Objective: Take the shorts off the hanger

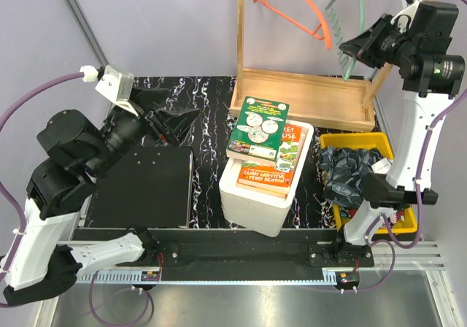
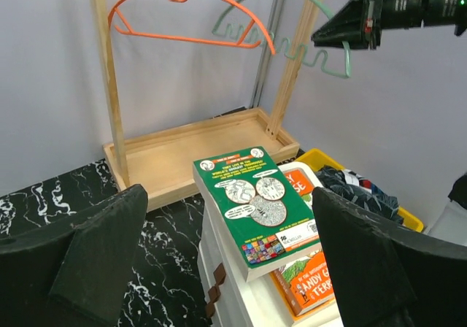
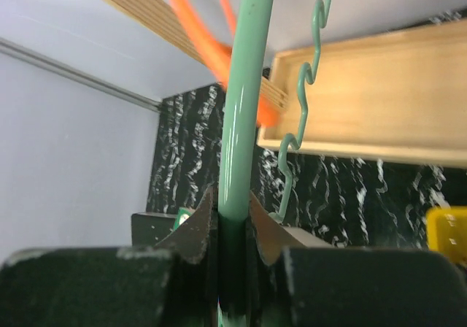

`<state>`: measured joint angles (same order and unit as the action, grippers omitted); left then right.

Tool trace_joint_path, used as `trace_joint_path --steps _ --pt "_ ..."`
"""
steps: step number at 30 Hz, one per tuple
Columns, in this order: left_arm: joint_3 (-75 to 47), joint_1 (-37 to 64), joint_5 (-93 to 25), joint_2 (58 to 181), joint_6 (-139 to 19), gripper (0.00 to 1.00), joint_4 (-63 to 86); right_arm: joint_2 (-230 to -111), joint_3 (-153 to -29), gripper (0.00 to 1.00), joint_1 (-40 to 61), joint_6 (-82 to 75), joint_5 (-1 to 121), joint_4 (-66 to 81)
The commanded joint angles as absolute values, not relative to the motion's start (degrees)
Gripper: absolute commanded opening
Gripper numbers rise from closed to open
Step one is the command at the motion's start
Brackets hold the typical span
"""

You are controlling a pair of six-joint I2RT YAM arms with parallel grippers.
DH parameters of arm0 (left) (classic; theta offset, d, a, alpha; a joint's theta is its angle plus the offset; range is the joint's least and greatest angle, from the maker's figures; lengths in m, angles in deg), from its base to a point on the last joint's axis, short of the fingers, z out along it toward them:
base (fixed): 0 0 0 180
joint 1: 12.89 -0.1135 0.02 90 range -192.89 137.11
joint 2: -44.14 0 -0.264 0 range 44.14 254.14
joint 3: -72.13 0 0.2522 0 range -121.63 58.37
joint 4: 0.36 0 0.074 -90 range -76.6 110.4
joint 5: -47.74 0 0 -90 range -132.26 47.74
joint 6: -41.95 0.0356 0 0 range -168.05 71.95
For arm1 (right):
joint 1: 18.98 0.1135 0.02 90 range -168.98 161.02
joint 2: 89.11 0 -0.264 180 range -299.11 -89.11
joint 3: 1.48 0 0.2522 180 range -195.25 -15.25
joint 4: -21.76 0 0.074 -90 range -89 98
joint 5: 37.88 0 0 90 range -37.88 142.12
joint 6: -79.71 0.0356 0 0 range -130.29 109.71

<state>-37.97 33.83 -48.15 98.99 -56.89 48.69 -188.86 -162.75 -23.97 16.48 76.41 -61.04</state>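
Shorts (image 1: 349,168) crumpled in the bin (image 1: 354,139); green hanger (image 3: 244,108) pinched.
Top view: floppy dark leaf-print cloth is heaped in the rigid yellow bin at the marbled counter's (image 1: 208,101) right edge, near a white box (image 1: 255,203). Left wrist: the left end effector (image 2: 228,217) is spread wide, with glossy books (image 2: 255,210) framed between its fingers. Right wrist: the right end effector (image 3: 233,228) is pressed onto the hanger's smooth rod.

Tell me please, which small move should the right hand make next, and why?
Probably open the right hand and let go of the green hanger. It is clamped on the rod, yet this hanger and the orange hanger both hang bare, and the shorts lie in the yellow bin. Nothing seems left to pull off.
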Motion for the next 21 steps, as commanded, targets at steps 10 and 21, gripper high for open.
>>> trace_joint_path --steps 10,21 --pt "-41.13 33.51 -44.81 100.13 -54.11 0.99 57.26 -193.61 -162.54 0.00 -26.53 29.69 94.39 -35.43" --pt "-41.13 33.43 -45.86 99.86 -54.64 0.99 58.14 -197.22 -157.47 0.00 -29.43 42.00 101.51 -32.52"
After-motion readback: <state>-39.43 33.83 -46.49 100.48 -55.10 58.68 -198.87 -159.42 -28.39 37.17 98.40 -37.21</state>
